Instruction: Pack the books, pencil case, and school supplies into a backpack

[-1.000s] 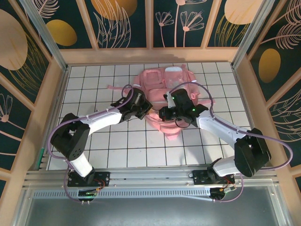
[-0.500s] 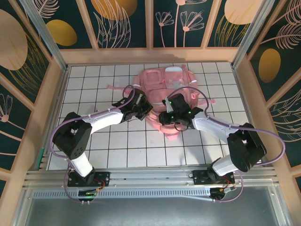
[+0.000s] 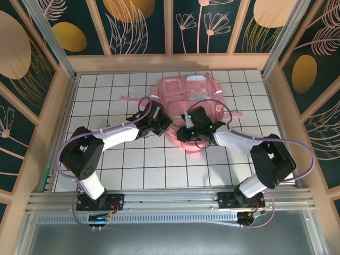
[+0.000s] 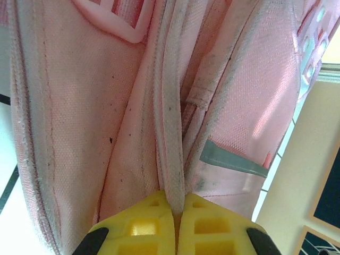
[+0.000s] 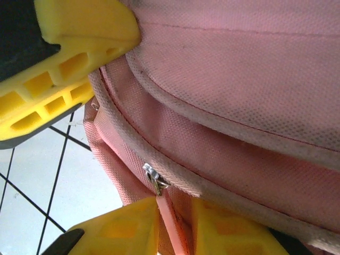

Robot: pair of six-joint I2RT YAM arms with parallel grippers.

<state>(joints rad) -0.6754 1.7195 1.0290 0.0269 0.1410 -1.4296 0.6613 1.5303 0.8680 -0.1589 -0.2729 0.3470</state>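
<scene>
We see the left end effector (image 4: 178, 206) closed tight on a piped seam of the backpack (image 3: 197, 91), which lies in the far middle of the counter (image 3: 101, 95). To the right, the right end effector (image 3: 186, 131) stands partly open, with the backpack's zipper pull tab between its fingers.

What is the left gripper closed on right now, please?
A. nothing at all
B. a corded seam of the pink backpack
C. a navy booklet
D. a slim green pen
B: in the left wrist view the left gripper has its yellow fingers pressed together on a pale corded seam of the backpack.
</scene>
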